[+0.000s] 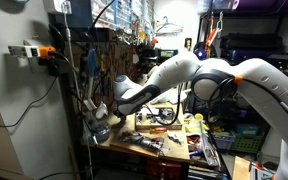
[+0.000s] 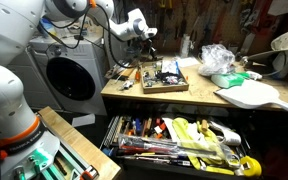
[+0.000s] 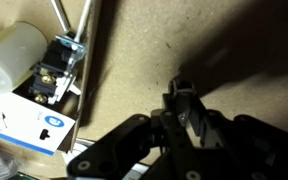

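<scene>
My gripper shows in the wrist view as dark fingers slightly apart over a bare brown board, with nothing visible between them. In both exterior views the white arm reaches to the back corner of a cluttered workbench, with the gripper held above the bench top near the wall. Nearest to it in the wrist view are a white box with a blue mark, a white plastic container and two metal rods.
A wooden tray of small parts sits on the bench, with a crumpled plastic bag and a white board further along. An open drawer full of tools juts out below. A round-doored machine stands beside the bench.
</scene>
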